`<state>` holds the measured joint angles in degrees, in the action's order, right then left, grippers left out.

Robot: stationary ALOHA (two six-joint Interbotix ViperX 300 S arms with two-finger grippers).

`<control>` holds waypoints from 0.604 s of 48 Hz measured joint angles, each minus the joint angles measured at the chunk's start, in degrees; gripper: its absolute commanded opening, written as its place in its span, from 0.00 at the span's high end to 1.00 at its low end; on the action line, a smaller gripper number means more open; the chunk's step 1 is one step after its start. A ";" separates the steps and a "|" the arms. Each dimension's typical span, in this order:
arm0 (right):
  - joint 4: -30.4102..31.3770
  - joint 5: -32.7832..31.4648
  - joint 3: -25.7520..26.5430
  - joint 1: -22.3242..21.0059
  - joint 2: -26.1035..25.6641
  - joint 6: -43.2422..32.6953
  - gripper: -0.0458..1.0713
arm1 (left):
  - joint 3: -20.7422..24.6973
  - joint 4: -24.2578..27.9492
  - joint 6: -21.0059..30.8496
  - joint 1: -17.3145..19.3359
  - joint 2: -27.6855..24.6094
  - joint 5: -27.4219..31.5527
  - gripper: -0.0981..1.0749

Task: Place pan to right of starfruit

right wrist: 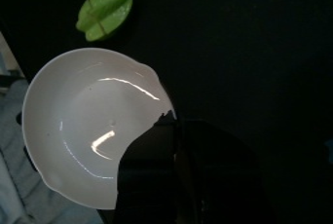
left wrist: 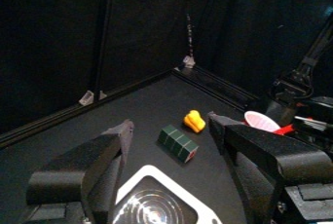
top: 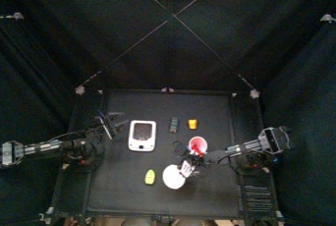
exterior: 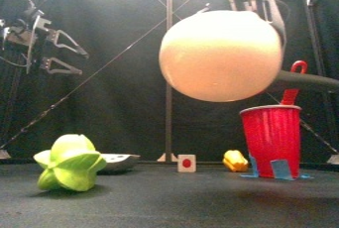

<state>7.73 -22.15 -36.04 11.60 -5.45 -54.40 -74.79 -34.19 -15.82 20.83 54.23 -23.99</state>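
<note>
Fingers of the right gripper (right wrist: 163, 121): closed to a narrow gap on the rim of the pan (right wrist: 92, 121), which is held clear of the table.
Pan position: seen from above, the pan (top: 178, 174) hangs over the near part of the table, just right of the starfruit (top: 149, 177) and not touching it.
Pan look: a pale, glossy round face is turned toward the front camera; a bit of red, the top of a utensil in the red cup, shows at its right edge.
Starfruit: a yellow-green fruit lying on the table, near and left (exterior: 69, 163).
Handling, judged: the pan is likely light, stiff hollow plastic. Its shiny surface may slip or swing in a thin rim pinch.
Where to hold, judged: the rim grip is judged enough for a short set-down. The short handle would be a second choice.
Nearby things: a red cup (exterior: 272, 141) stands farther back on the right and should be cleared.
Left gripper (left wrist: 176, 150): jaws spread wide, nothing held. It is parked at the left beside a white device (left wrist: 156, 204).
</note>
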 measured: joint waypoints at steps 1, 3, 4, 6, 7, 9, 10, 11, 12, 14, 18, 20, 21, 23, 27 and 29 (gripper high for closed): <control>0.26 0.00 -0.09 0.18 0.00 0.09 0.69 | 0.00 -0.09 0.00 0.00 0.00 0.00 0.10; 1.05 -0.18 -0.44 0.88 0.00 0.00 0.69 | 0.00 -0.18 0.00 0.00 0.00 0.00 0.10; 1.49 -0.35 -0.53 1.23 0.00 0.00 0.69 | 0.00 -0.18 0.00 0.00 0.00 0.00 0.10; 2.29 -0.97 -0.70 1.76 0.00 0.00 0.69 | 0.00 -0.18 0.00 0.00 0.09 0.00 0.09; 2.64 -1.32 -0.79 1.93 0.00 0.00 0.69 | 0.00 -0.18 0.00 0.00 0.00 0.00 0.09; 3.34 -2.20 -0.88 2.20 0.00 0.00 0.69 | 0.00 -0.18 0.00 0.00 0.09 0.00 0.10; 3.60 -2.55 -0.79 2.20 0.00 0.00 0.69 | 0.00 -0.18 0.00 0.00 0.00 0.00 0.10; 3.78 -2.90 -0.79 2.29 0.00 0.00 0.69 | 0.00 -0.26 0.00 0.00 0.09 0.00 0.10; 3.96 -3.25 -0.88 2.29 0.00 0.00 0.69 | 0.00 -0.26 0.00 0.00 0.00 0.00 0.10; 4.22 -3.78 -0.88 2.20 0.09 -0.09 0.69 | 0.00 -0.26 0.00 0.00 0.00 0.00 0.09; 4.39 -4.13 -0.88 2.11 0.70 -0.09 0.69 | -0.09 -0.26 0.00 0.00 0.09 0.00 0.10; 4.39 -4.22 -0.88 2.11 1.05 -0.09 0.69 | -0.09 -0.26 0.00 0.00 0.09 0.00 0.09; 4.39 -4.31 -0.88 2.11 1.32 0.00 0.69 | -0.18 -0.26 0.00 0.00 0.00 0.00 0.09; 4.48 -4.31 -0.88 2.11 1.93 0.00 0.69 | -0.09 -0.26 0.00 0.00 0.00 0.00 0.09; 4.57 -4.39 -0.88 2.11 3.34 0.09 0.69 | -0.18 -0.26 0.00 0.00 0.00 0.09 0.10; 4.66 -4.48 -0.97 2.11 3.78 0.09 0.68 | -0.18 -0.26 0.00 0.00 0.09 0.00 0.10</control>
<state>12.39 -26.63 -37.00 13.71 -1.67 -54.32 -74.97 -34.45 -15.82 20.83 54.32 -23.99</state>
